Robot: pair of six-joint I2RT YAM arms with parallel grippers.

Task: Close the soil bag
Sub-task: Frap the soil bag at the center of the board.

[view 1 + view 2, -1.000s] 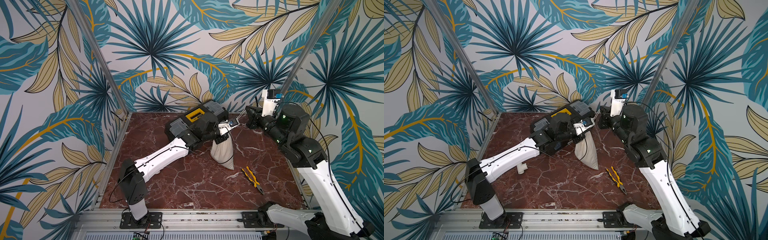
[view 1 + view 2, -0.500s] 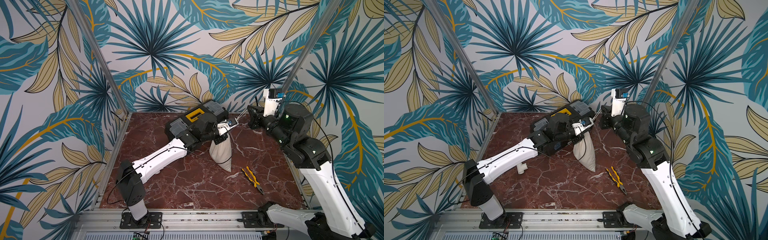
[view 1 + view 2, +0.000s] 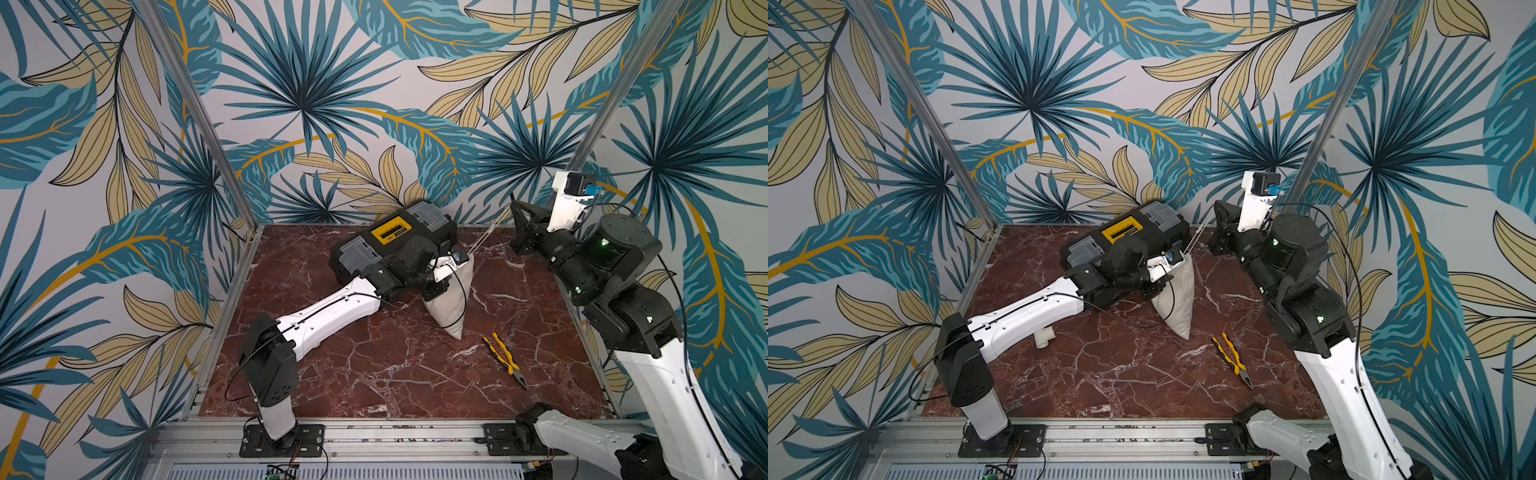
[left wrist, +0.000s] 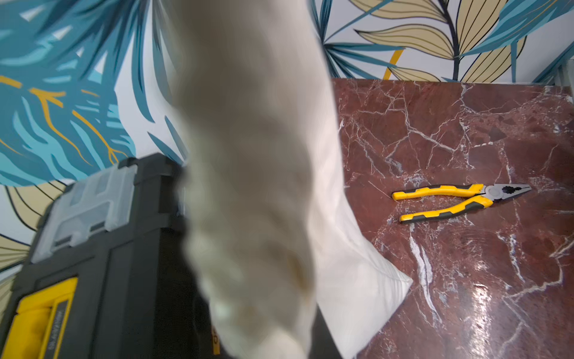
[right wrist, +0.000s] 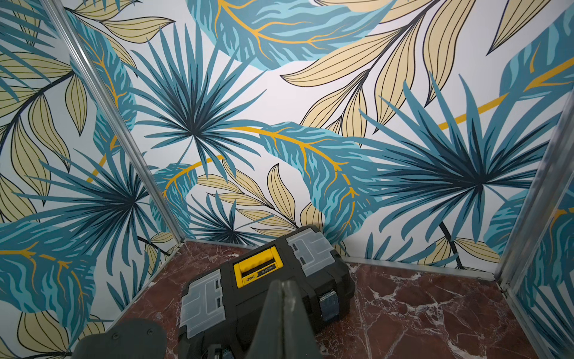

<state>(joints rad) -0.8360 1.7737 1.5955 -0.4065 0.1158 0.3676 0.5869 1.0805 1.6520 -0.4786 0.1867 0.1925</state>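
My right gripper (image 3: 515,206) is clamped on the cord (image 3: 490,230), which is taut, close to the back wall at 1 o'clock. The soil bag (image 3: 451,303) hangs over mid-table, mouth up at my left gripper (image 3: 456,262). The toolbox (image 3: 395,232) is just beside it at 11, the pliers (image 3: 505,359) apart at 4. Open table (image 3: 374,374) at 6. Left jaws are hidden behind the wrist and blurred cloth, so I can't tell the grip. A white pipe fitting (image 3: 1044,336) sits half under my left arm.

Holds left arm stretched low toward far edge of table (image 3: 374,374), left gripper (image 3: 434,291) clamped on soil bag (image 3: 451,316) neck. Holds right arm raised by far right corner, right gripper (image 3: 514,205) pinched tight on cord (image 3: 488,230).
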